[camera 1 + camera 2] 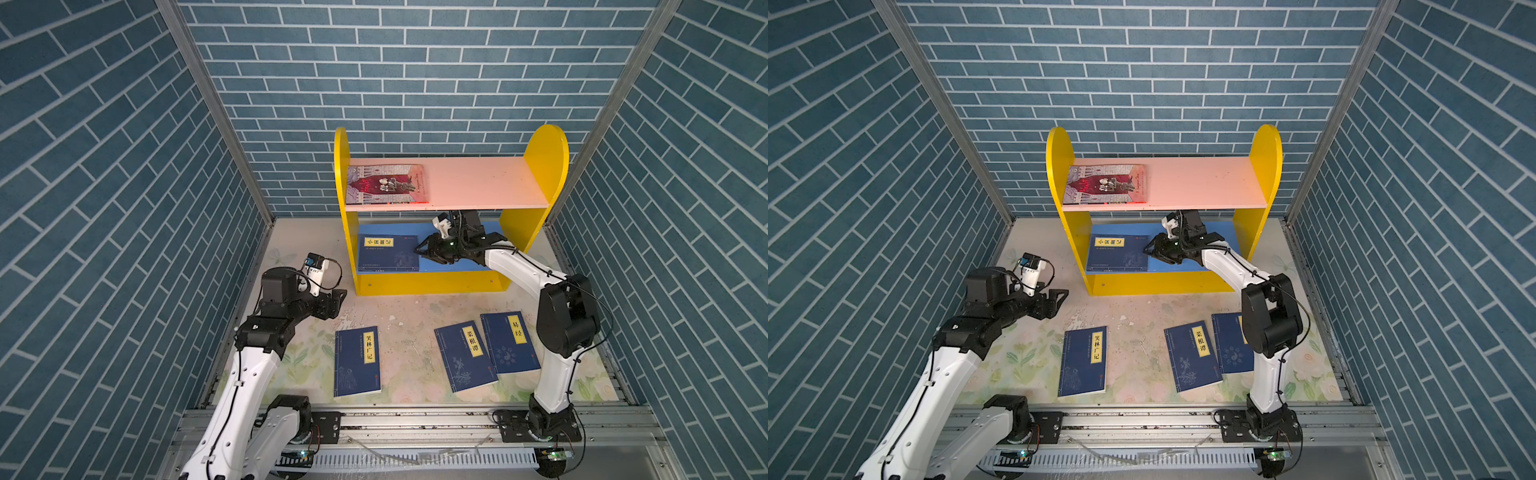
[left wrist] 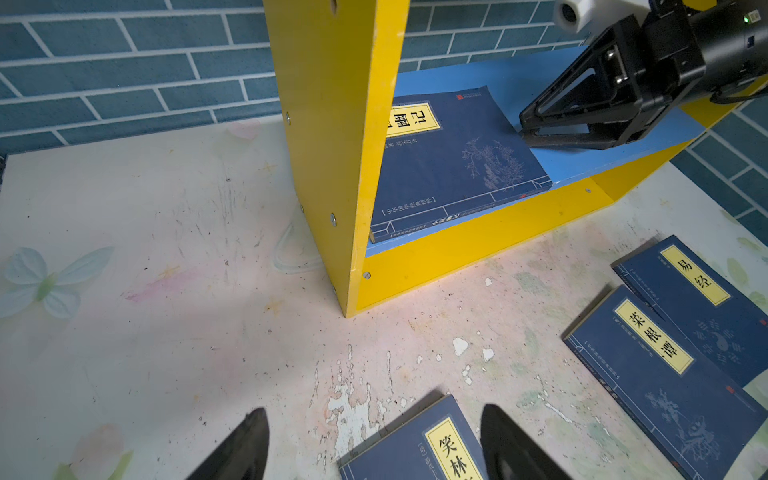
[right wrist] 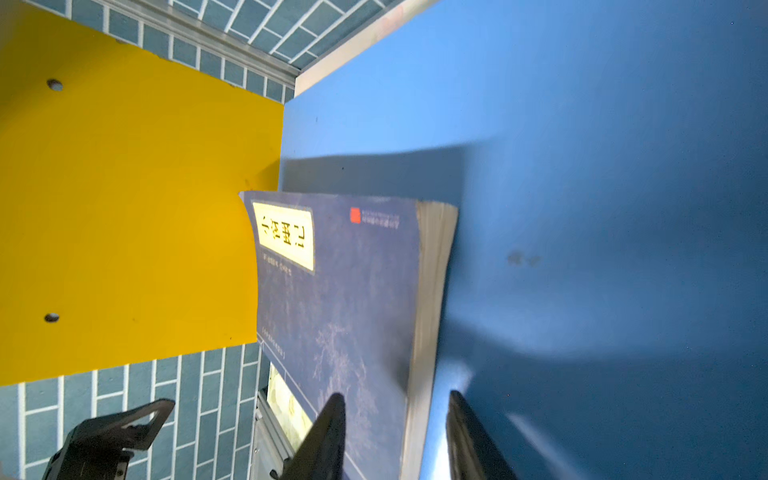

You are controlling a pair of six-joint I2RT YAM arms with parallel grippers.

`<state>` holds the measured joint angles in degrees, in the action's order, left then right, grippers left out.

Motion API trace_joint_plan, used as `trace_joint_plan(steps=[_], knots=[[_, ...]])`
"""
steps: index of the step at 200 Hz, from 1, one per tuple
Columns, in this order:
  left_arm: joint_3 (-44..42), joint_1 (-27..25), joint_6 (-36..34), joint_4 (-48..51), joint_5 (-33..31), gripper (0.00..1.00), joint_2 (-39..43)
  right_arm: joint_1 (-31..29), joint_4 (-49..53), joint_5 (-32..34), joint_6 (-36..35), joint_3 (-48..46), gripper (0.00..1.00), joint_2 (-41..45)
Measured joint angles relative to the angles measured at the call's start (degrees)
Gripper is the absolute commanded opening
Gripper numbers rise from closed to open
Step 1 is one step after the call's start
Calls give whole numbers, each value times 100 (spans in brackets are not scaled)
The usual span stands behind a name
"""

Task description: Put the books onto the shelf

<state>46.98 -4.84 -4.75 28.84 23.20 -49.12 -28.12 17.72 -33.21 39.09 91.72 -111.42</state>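
In both top views the small two-tier wooden shelf with yellow round-topped side panels (image 1: 544,166) stands at the back of the pale floral surface (image 1: 411,328). A grey-and-dark-red illustrated paperback (image 1: 386,184) lies flat on its pink upper board (image 1: 478,183). A shelved navy paperback with a yellow title label (image 1: 388,253) lies flat on the blue lower board (image 1: 390,229), against the panel on the left arm's side. Three more lie on the surface: a lone navy paperback (image 1: 357,360), a middle navy paperback (image 1: 465,358) and an outermost navy paperback (image 1: 510,343). The last two meet edge to edge, and I cannot tell which overlaps. The right jaws sit at the shelved book's free edge. The left jaws hang above the surface beside the shelf.

From the left wrist, the left jaws stand wide apart and hold nothing, with a corner of the lone paperback below them. The right jaws look narrow, the lower one flat on the blue board, tips at the book's edge.

From the right wrist, the shelved book's page block (image 3: 432,291) lines up with the gap, with bare space on either side. I judge these jaws part-open, not clamped.

These books look thin, light and bendy, with smooth covers likely to slide. Lying flat, they offer no lip, so one edge must first be raised or nudged. The best hold is midway along a long edge, across the full thickness. A pinch on the cover alone would probably just open the book.
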Motion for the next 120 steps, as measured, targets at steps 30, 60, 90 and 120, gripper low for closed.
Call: trace_joint_plan(steps=[30,60,90,120], knots=[[0,0,0,2,52,81,4,0,133,31,-66,334,42,-245],[0,0,0,4,105,81,7,0,162,20,-63,404,42,-293],[0,0,22,2,149,81,7,-2,162,-42,-63,431,41,-321],[0,0,57,2,173,81,7,-17,146,-118,-61,466,41,-365]])
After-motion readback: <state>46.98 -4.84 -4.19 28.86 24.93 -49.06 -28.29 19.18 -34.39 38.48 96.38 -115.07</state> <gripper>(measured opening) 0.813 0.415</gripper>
